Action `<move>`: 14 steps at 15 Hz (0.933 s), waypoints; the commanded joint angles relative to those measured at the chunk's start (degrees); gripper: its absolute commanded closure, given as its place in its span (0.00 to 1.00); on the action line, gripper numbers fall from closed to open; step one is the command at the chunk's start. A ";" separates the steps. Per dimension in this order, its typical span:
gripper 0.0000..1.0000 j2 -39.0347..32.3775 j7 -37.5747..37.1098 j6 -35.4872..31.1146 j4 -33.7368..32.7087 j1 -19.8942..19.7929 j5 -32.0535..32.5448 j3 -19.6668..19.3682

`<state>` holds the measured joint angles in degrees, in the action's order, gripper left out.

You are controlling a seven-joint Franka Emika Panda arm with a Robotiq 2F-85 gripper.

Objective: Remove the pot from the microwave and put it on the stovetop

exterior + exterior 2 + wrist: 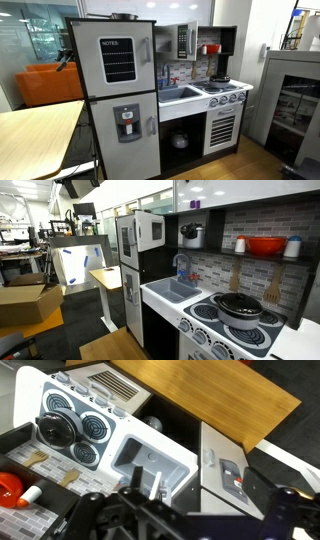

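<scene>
The silvery-grey pot (190, 232) sits in the dark opening beside the microwave (146, 230), whose windowed door stands swung open; the microwave also shows in an exterior view (183, 42). The stovetop (262, 338) with black burners lies below to the side and shows in an exterior view (230, 92) and in the wrist view (92, 428). My gripper (200, 485) shows in the wrist view and in an exterior view. It hovers high above the sink and fridge, with its fingers spread wide and nothing between them. The pot shows in an exterior view.
A dark black pan (240, 305) sits on a burner. A red vessel (265, 246) stands on the shelf above the stove. The grey sink (150, 460) lies between the stove and the tall grey fridge (115, 90). A wooden table (35, 135) stands beside the fridge.
</scene>
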<state>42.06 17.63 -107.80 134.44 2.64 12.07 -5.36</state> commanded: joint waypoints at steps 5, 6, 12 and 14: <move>0.00 -8.30 5.19 5.88 -11.74 -0.52 -1.64 -4.80; 0.00 -9.51 4.94 5.57 -12.93 -0.68 -1.94 -5.28; 0.00 -20.10 4.23 1.39 -20.43 -1.22 -4.81 -6.52; 0.00 -24.36 4.33 0.22 -23.24 -1.69 -6.07 -6.68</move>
<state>23.44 21.18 -107.45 116.22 2.42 8.36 -12.18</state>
